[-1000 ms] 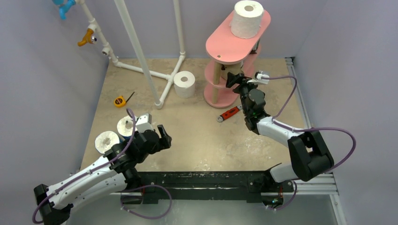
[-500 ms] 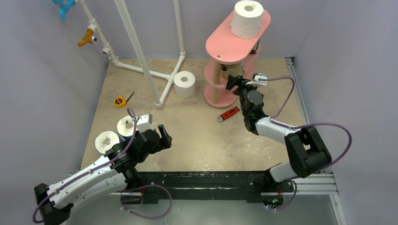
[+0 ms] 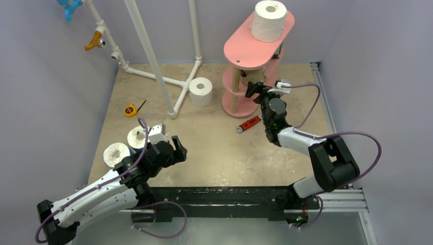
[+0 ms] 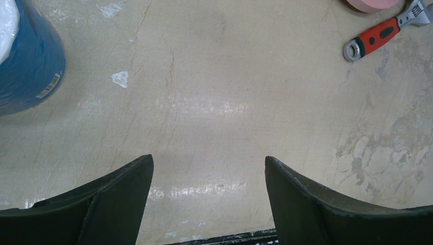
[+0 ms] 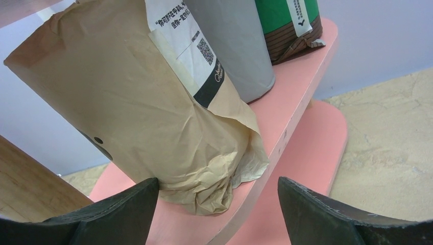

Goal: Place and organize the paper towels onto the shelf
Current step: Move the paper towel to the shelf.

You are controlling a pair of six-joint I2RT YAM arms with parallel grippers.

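Right gripper [image 3: 251,90] slightly back from shelf [image 3: 245,51]

The right arm [image 3: 301,140] has eased slightly leftward (elbow most) beside the shelf [image 3: 245,51].

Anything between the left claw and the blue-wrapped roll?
Nothing visible. In the left wrist view only bare floor separates the open left claw from the blue-wrapped roll at the view's upper left. The red-handled wrench lies away at the upper right.
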